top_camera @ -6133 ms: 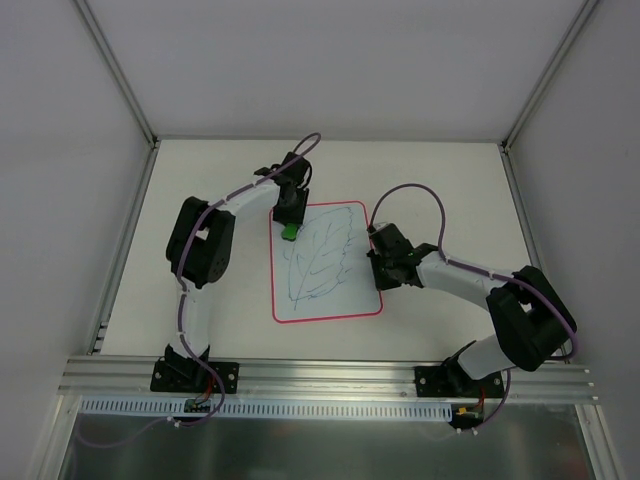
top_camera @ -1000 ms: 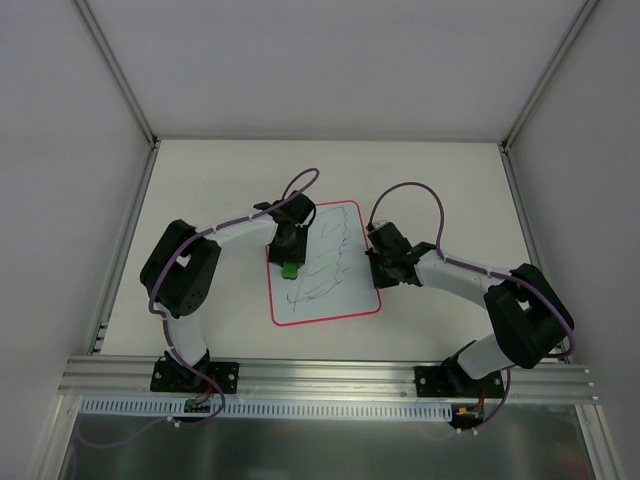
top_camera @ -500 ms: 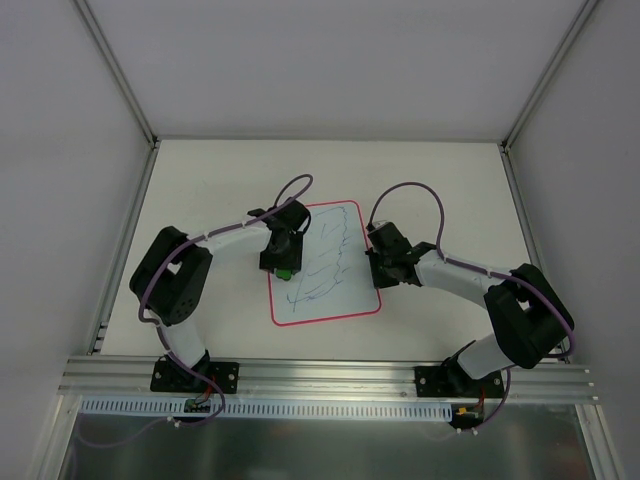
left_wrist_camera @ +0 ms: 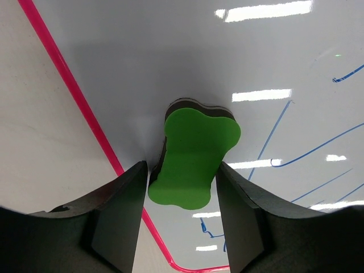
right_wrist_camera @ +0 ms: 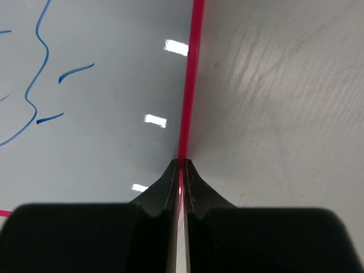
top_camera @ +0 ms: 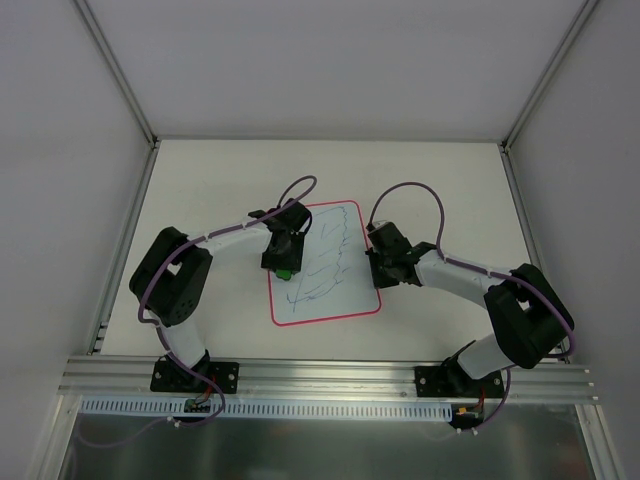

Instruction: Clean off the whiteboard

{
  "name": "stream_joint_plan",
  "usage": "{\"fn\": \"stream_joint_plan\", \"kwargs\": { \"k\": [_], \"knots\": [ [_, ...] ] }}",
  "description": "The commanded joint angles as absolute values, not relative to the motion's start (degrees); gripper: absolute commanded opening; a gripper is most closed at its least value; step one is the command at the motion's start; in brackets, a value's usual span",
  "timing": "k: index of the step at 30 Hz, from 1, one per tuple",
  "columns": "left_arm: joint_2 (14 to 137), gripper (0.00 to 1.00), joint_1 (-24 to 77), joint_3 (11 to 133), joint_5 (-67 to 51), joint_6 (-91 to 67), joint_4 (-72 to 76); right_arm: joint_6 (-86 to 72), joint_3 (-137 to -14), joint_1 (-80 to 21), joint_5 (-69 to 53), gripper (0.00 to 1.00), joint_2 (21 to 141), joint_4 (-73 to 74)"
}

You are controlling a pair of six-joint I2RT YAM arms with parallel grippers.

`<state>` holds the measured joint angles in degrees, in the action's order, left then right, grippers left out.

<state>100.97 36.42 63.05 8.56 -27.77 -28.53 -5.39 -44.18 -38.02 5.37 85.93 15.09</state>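
Green foam eraser block (left_wrist_camera: 196, 159), with the left gripper (left_wrist_camera: 182, 173) closing on it, rests on the red-rimmed whiteboard (left_wrist_camera: 256, 51) to wipe blue lines (left_wrist_camera: 275, 131); right gripper (right_wrist_camera: 181, 166) pinches its rim, anchoring it.

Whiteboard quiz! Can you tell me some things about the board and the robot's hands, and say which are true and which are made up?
1. The left gripper is closing on a green eraser. True.
2. The whiteboard is wiped all clean. False: blue lines are on it.
3. The right gripper pinches the whiteboard's pink rim. True.
4. The green eraser is at the whiteboard's right edge. False: it is near the left edge.
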Motion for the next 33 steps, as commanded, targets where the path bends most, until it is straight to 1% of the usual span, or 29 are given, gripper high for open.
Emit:
{"fn": "stream_joint_plan", "kwargs": {
  "k": [1, 8, 11, 14, 19, 20, 23, 29, 33],
  "knots": [
    [99.2, 0.51, 36.9, 62.8, 9.2, -25.4, -25.8, -5.4, -43.0, -38.2, 5.3, 0.05, 87.7, 16.9],
    [99.8, 0.48, 37.0, 63.3, 8.5, -24.3, -25.0, -5.4, -43.1, -38.1, 4.7, 0.04, 88.2, 16.9],
    [99.6, 0.44, 37.0, 63.3, 8.2, -24.1, -24.8, -5.2, -43.2, -38.2, 4.6, 0.05, 88.5, 16.8],
    [99.2, 0.38, 36.9, 63.2, 7.9, -23.6, -24.8, -5.2, -43.2, -38.1, 4.5, 0.05, 88.4, 16.9],
    [98.0, 0.2, 37.0, 61.1, 6.4, -23.4, -24.9, -5.1, -43.1, -38.2, 4.5, 0.04, 88.3, 16.9],
    [97.2, 0.14, 37.0, 60.5, 6.0, -23.4, -24.9, -5.3, -43.1, -38.1, 4.5, 0.05, 88.2, 16.9],
    [95.6, 0.06, 37.0, 56.7, 4.5, -24.4, -25.0, -5.2, -43.0, -38.2, 4.5, 0.05, 88.3, 16.8],
    [93.8, 0.0, 38.5, 48.6, 2.5, -27.8, -25.0, -5.3, -43.2, -38.2, 4.1, 0.04, 89.0, 16.4],
    [94.1, 0.0, 42.1, 47.6, 1.2, -28.6, -25.0, -5.2, -43.4, -38.1, 3.8, 0.04, 89.7, 16.2]
  ]
}}
